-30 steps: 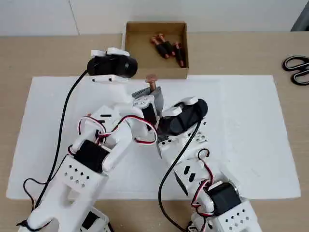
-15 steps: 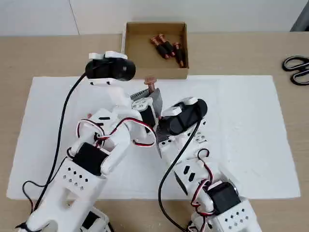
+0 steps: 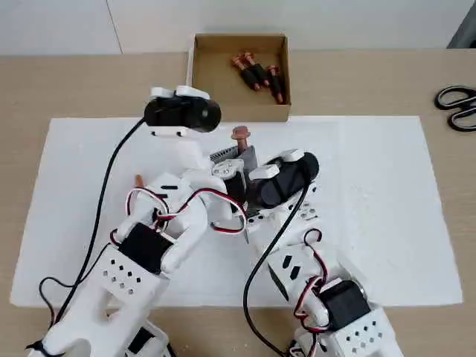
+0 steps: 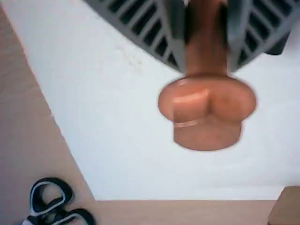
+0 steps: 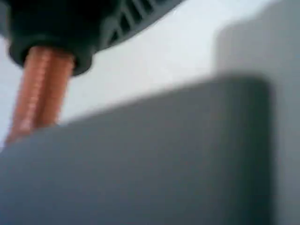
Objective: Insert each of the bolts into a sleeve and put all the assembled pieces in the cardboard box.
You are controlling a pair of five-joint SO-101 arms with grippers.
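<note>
The left gripper is pinching a copper-coloured bolt by its shank. Its grey fingers press against the shank on either side, and the flanged head pokes out free beyond the tips. Seen from over the table, that bolt stands head-up near the middle of the white sheet's back edge. The cardboard box is just off at 12 o'clock from it. Three assembled pieces lie in the box, bunched toward its 2 o'clock corner (copper ends, dark sleeves).

The right gripper sits tucked close under the left arm, at about 5 o'clock from the held bolt. Whether it is spread or clamped on anything I cannot tell. Close up from the right wrist, a threaded copper shank sticks out of a black sleeve, with blurred grey in front of it.

One loose bolt lies on the sheet at about 8 o'clock from the held one, well apart from it. Scissors rest on the bare table at the 3 o'clock edge, off the sheet.
</note>
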